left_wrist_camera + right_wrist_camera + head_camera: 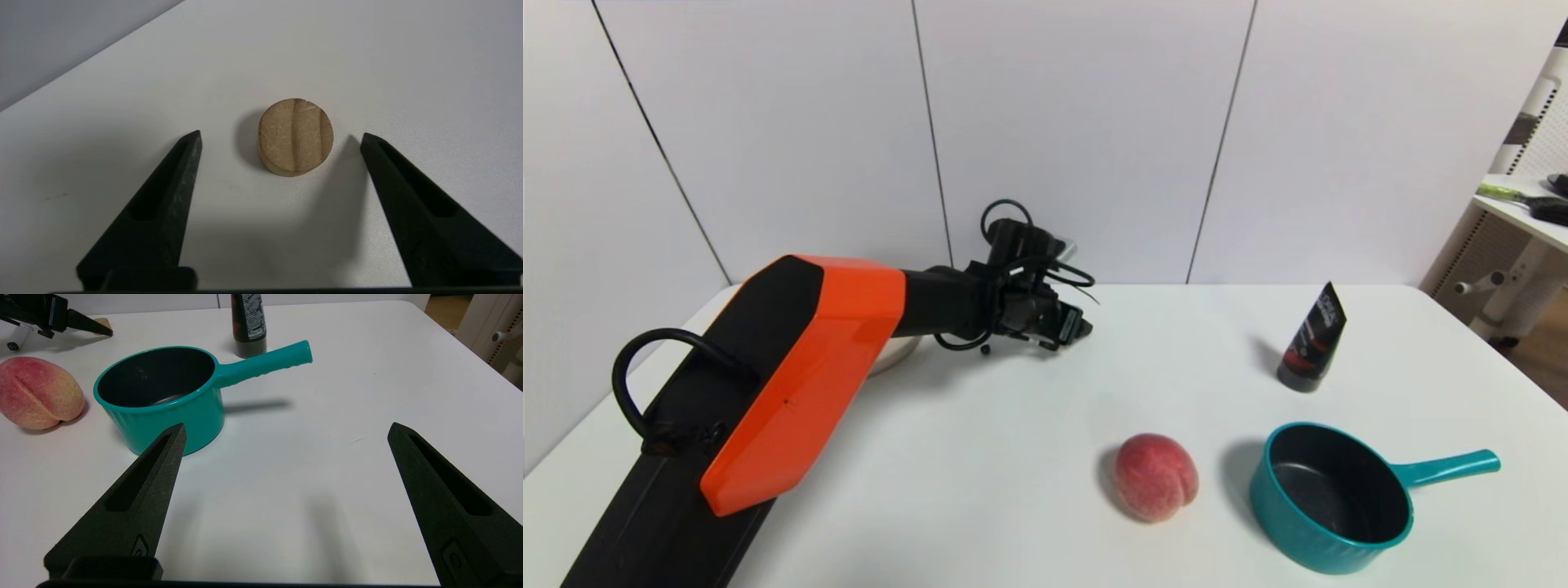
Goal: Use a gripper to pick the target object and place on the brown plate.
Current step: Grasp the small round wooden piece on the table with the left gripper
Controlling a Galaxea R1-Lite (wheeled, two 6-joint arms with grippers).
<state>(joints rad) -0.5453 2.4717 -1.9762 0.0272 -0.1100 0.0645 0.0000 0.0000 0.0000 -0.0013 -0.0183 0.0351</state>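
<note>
The target, a small tan wooden disc (295, 136), lies flat on the white table. My left gripper (281, 134) is open just above the table, its two fingertips either side of the disc and apart from it. In the head view the left gripper (1072, 325) is at the far middle of the table and hides the disc. The disc (102, 323) also shows far off in the right wrist view. Only a sliver of the brown plate (898, 353) shows behind the orange arm segment. My right gripper (287, 425) is open and empty over bare table near the front right.
A pink-red peach (1156, 476) and a teal saucepan (1327, 498) with its handle pointing right sit at the front right. A black tube (1313, 339) stands behind them. A white marker (16, 339) lies under the left gripper.
</note>
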